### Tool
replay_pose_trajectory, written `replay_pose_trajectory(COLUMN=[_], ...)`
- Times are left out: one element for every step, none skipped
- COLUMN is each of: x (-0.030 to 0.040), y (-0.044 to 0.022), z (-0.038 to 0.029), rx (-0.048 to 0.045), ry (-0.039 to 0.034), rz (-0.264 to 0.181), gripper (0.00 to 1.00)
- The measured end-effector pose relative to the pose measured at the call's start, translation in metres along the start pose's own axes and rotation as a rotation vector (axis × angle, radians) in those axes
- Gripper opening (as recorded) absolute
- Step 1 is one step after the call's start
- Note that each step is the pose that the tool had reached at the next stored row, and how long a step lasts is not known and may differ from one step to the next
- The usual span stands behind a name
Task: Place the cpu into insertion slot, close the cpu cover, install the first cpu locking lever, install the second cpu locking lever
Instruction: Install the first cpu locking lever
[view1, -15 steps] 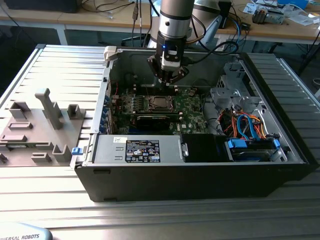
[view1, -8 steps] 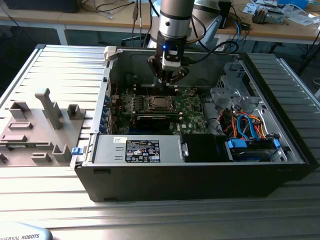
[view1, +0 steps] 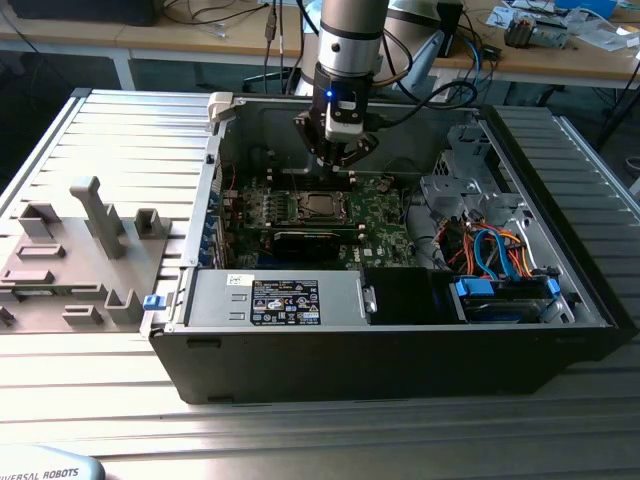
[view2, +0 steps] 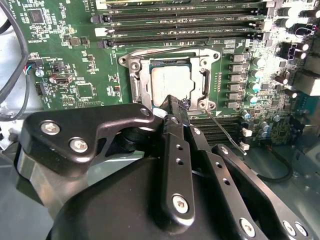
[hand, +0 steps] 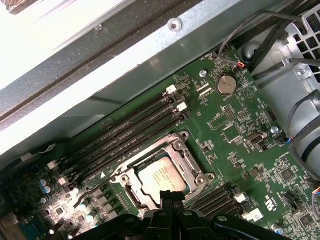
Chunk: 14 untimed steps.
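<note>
The claw (view1: 338, 158) hung inside the open computer case (view1: 400, 350), which sat on the ribbed table (view1: 300, 440). It was low over the green board (view2: 75, 75). Its fingers were drawn narrow, tips together, right at the edge of the insertion slot (view1: 320, 206). They pinched nothing. The cpu (view2: 169, 82) lay flat in that slot, with the cpu cover (view2: 141, 80) down around it. A thin wire lever (view2: 222, 127) angled away from the slot's corner, beside the claw's tips.
</note>
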<state>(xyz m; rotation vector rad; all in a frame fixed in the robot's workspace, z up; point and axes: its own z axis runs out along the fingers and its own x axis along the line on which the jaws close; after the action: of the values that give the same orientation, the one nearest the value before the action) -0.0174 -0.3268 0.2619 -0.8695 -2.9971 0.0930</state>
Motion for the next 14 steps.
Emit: replay_pose_trajectory(x=[0.0000,0.0000,0.0000,0.0000,0.0000,0.0000,0.0000,0.0000,0.0000,0.0000,0.0000,0.0000,0.0000,0.0000], y=[0.0000,0.0000,0.0000,0.0000,0.0000,0.0000,0.0000,0.0000,0.0000,0.0000,0.0000,0.0000,0.0000,0.0000], z=[0.0000,0.0000,0.0000,0.0000,0.0000,0.0000,0.0000,0.0000,0.0000,0.0000,0.0000,0.0000,0.0000,0.0000], rx=[0.0000,0.0000,0.0000,0.0000,0.0000,0.0000,0.0000,0.0000,0.0000,0.0000,0.0000,0.0000,0.0000,0.0000], ry=[-0.0001,-0.0002,-0.0003,-0.0004,-0.0005,-0.0006,-0.0006,-0.0006,-0.0007,-0.0007,-0.0008,-0.0008,-0.0009,-0.0009], rz=[-0.001,-0.003,-0.005,-0.007,-0.008,-0.008,-0.009,-0.010,-0.011,-0.011,-0.012,-0.013,-0.014,-0.014], gripper=[0.11,0.11,0.11,0.11,0.11,0.11,0.11,0.11,0.11,0.11,0.11,0.11,0.11,0.11])
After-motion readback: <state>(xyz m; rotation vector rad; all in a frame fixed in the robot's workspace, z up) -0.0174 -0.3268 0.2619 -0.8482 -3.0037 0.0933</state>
